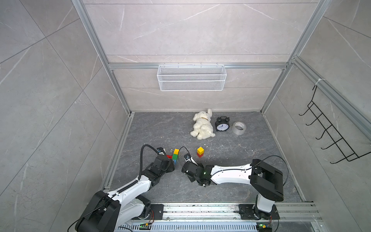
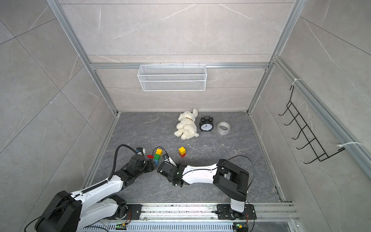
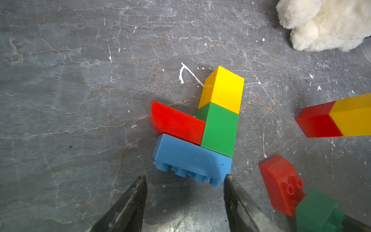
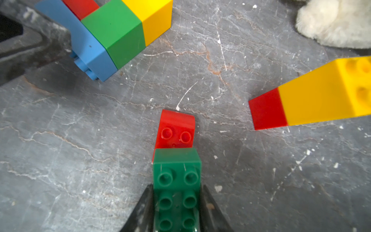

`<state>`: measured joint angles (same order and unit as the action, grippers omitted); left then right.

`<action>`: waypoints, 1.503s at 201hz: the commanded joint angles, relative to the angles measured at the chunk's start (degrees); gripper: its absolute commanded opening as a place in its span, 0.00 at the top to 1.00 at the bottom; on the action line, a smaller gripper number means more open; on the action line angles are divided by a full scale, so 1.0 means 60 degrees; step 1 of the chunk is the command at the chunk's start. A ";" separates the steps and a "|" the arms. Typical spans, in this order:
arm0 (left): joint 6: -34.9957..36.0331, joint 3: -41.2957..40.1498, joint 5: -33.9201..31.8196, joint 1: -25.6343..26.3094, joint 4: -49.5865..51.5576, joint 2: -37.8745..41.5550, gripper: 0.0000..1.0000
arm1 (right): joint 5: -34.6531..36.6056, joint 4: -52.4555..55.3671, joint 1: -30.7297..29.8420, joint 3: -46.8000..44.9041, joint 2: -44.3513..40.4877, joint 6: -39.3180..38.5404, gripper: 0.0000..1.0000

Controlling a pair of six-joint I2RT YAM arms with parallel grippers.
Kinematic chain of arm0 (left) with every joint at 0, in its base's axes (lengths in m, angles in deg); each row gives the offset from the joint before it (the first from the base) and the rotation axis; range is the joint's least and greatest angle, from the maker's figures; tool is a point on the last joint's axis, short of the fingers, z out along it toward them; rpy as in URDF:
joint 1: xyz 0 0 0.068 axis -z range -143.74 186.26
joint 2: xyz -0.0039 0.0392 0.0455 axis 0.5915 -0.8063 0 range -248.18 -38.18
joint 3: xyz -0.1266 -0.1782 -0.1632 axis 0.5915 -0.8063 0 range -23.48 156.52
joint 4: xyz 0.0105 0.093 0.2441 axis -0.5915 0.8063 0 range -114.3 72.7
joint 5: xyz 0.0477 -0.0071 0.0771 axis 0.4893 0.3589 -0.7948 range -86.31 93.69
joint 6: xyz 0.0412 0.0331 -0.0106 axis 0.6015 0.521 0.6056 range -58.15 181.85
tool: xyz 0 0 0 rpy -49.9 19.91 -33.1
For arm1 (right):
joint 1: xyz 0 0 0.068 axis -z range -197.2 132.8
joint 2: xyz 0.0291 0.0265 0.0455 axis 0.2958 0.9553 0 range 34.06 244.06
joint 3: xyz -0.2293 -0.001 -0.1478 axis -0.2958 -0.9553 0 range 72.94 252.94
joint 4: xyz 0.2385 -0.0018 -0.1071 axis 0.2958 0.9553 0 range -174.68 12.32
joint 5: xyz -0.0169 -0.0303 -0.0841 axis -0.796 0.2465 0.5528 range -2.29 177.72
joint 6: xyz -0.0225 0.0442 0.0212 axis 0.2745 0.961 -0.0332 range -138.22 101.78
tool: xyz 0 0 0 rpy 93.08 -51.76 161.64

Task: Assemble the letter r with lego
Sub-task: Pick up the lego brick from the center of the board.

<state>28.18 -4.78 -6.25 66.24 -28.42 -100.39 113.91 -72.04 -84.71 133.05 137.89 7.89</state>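
The half-built letter [image 1: 175, 155] lies on its side on the grey table [image 1: 160, 128], and everything else is best placed from it. Its blue brick [image 3: 190, 156] forms one long bar. A bright green brick [image 3: 218, 130] and a yellow brick [image 3: 222, 90] run off one end, and a red curved brick [image 3: 176, 122] is tucked into the corner between them. Lying flat probably lets new pieces be pushed on sideways rather than balanced from above. The left gripper [image 3: 185, 177] sits at the studded face of the blue brick with its jaws spread wide, one finger just at the brick's corner and nothing gripped. This looks like a bracing post, ready to steady the build against a push. Just beside the build, on the side away from the left arm, the right gripper [image 4: 176, 185] has its jaws clamped on the flanks of a dark green brick [image 4: 177, 192]. The brick is studs up and low, with its front edge over a loose red curved brick [image 4: 176, 128] on the table. Holding the rear end leaves the front free, which suits pressing it onto the red piece or carrying it to the build; which is meant cannot be told. Farther out on that side stands a red-and-yellow stack [image 1: 200, 152], not yet joined. Well beyond that lies the white plush toy [image 1: 202, 125], no part of the job.
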 commanded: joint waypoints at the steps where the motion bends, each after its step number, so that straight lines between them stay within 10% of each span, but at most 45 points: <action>1: -0.0101 -0.0097 -0.0125 0.0028 -0.0169 -0.0025 0.36 | -0.0023 0.0065 -0.0058 0.0182 0.0145 -0.0111 0.68; 59: -0.0160 -0.0150 -0.0122 0.0028 -0.0227 0.0158 0.36 | -0.0245 0.0671 -0.0043 0.0469 -0.0241 -0.0056 0.71; 163: 0.0260 0.0197 -0.0377 0.0024 -0.0617 -0.0037 0.36 | -0.2408 0.7286 0.0483 0.5304 0.1100 0.0875 0.77; 302: 0.0177 0.0151 -0.0226 0.0024 -0.0967 -0.0368 0.36 | -0.2163 0.6787 0.0761 0.5786 0.2472 0.1391 0.76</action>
<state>28.66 -5.29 -6.79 66.24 -32.20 -102.32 99.48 -31.82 -80.49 165.84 150.13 15.26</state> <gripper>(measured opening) 0.640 0.328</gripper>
